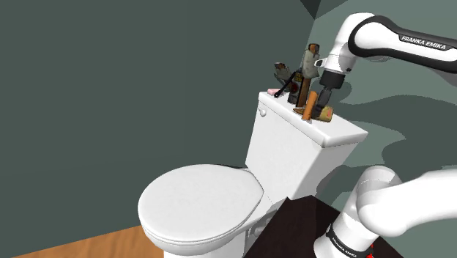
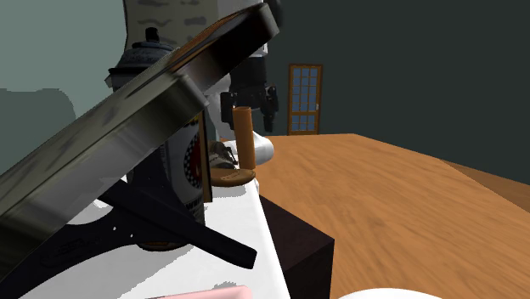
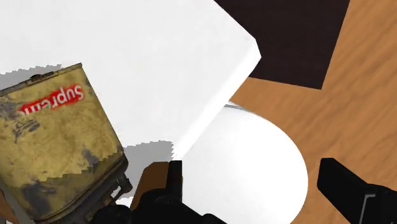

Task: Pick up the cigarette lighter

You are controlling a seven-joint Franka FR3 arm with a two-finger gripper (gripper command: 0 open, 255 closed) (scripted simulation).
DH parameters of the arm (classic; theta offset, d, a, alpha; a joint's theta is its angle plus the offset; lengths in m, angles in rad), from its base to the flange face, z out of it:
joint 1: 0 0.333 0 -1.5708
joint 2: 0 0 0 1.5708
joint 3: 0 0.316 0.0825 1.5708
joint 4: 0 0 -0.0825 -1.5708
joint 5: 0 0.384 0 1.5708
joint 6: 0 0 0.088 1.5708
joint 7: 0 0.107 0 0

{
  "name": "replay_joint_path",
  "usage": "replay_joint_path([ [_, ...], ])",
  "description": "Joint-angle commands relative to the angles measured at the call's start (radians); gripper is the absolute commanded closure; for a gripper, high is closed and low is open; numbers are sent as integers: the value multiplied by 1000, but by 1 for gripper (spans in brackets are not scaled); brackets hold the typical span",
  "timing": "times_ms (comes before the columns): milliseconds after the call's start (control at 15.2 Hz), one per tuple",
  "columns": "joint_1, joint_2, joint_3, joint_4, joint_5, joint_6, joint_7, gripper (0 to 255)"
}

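The cigarette lighter (image 3: 57, 149) is a worn brass-yellow case with a red "Supreme" label. It stands on the white toilet tank lid (image 3: 159, 57), just outside one of my fingers (image 3: 173, 181), not between them. My black gripper (image 3: 257, 188) is open and holds nothing. In the shoulder view the gripper (image 1: 322, 94) hovers over the end of the tank lid (image 1: 340, 132) at that view's right, close above an orange cylinder (image 1: 311, 105) and a tan object (image 1: 325, 113) beside it.
Several other items crowd the tank lid: a spray can (image 2: 157, 59), a large slanted metal piece (image 2: 127, 136) and the orange cylinder (image 2: 245, 136) on a wooden base. The toilet seat lid (image 1: 201, 198) lies below. The dark stand (image 3: 292, 38) and wooden floor (image 3: 362, 108) lie past the lid's edge.
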Motion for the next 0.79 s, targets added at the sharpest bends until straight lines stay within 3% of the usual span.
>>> replay_joint_path([
  [0,21,32,-71,62,-20,-41,-115,0],
  [528,166,246,-387,381,-60,-194,-573,0],
  [726,165,239,-393,352,-66,-171,-577,0],
])
